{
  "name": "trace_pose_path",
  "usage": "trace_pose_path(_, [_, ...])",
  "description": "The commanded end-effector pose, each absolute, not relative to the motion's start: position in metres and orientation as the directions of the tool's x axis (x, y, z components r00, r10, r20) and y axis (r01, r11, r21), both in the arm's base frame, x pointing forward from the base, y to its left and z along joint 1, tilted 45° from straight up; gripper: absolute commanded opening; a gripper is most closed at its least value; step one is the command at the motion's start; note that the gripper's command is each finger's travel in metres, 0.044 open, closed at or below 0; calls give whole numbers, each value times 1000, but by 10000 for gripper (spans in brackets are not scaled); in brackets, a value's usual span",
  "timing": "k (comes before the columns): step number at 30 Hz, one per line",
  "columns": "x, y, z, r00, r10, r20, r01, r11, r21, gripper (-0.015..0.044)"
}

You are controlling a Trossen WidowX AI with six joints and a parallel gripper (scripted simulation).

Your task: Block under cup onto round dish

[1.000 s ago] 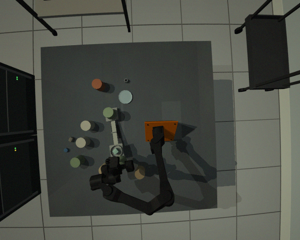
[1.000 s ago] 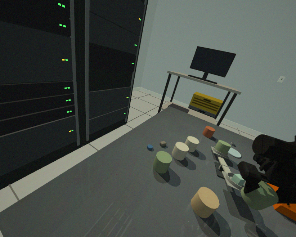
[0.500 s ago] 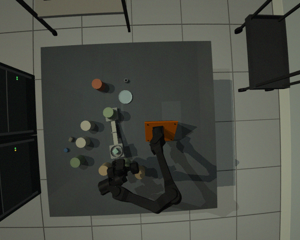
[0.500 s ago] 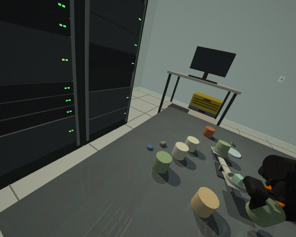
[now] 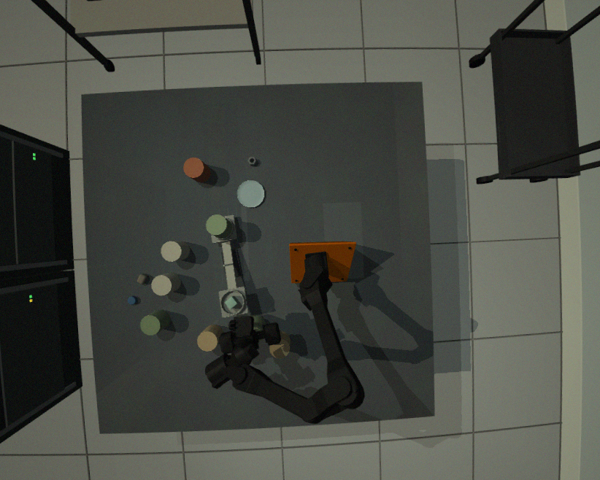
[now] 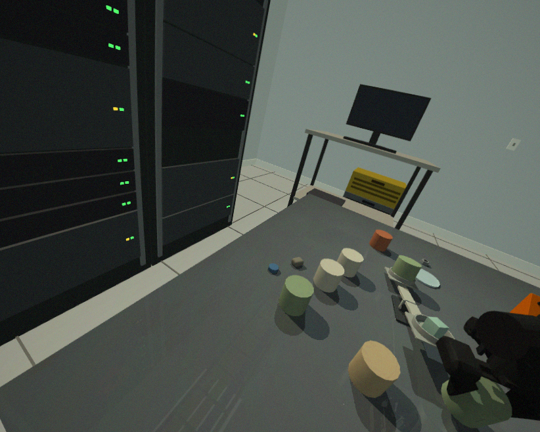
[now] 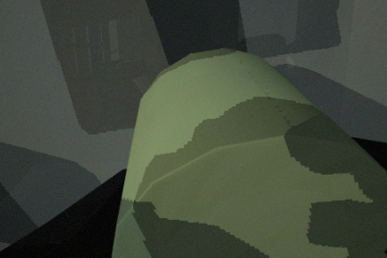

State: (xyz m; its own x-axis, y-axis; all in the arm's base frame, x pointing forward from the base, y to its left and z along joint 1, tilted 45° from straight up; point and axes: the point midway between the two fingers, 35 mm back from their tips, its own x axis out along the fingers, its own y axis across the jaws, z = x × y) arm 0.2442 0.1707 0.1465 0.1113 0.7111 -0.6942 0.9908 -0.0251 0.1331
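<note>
End effector [image 5: 254,330] [image 6: 476,385] grips a green cup [image 5: 258,324] [image 6: 476,403] [image 7: 213,113], tilted.

The top view looked almost straight down from well above the grey surface [image 5: 331,144] [image 6: 191,325] [image 7: 22,56], taking in its four corners and the floor around it. The exterior view looked obliquely from much lower and nearer, by the corner at the top view's lower left, along the edge beside the black racks [image 5: 31,206] [image 6: 52,92] toward the edge facing the desk [image 5: 160,15] [image 6: 410,160]; its horizon was tilted. Both shared the balance [image 5: 228,255] [image 6: 409,299] and dish [image 5: 250,193] [image 6: 427,278]. The wrist view looked closely past the held green cup [image 5: 258,324] [image 6: 475,404] [image 7: 222,113], common to all three, onto the surface.
</note>
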Motion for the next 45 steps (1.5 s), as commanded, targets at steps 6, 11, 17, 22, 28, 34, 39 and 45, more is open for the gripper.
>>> trace_pose_path(6, [246,179,138,117,709,-696,991,-34,132,0])
trace_pose_path(11, [247,184,133,117,709,-696,991,-34,132,0])
trace_pose_path(17, [248,191,126,117,709,-695,991,-34,132,0])
trace_pose_path(22, [246,189,129,111,712,-693,991,-26,132,105])
trace_pose_path(28, [246,189,129,111,712,-693,991,-26,132,262])
trace_pose_path(34, [247,187,130,111,712,-693,991,-26,132,420])
trace_pose_path(39, [243,155,161,116,707,-697,991,-32,132,440])
trace_pose_path(45, [241,150,166,117,707,-697,991,-34,132,440])
